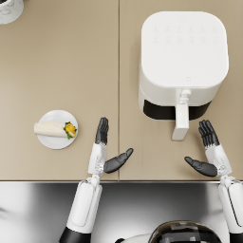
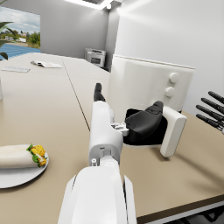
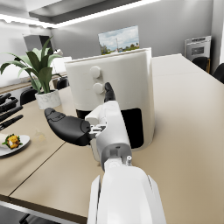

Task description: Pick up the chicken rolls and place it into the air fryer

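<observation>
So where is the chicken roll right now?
In the head view the chicken roll lies on a small white plate on the table's left side, just left of the robot's open left hand.

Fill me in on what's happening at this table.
Nothing is being held yet. The chicken roll lies on a small white plate at the robot's left. The left hand hovers open beside it, not touching. The right hand is open too, next to the handle of the white air fryer, whose basket is shut. The roll is not in the fryer.
</observation>
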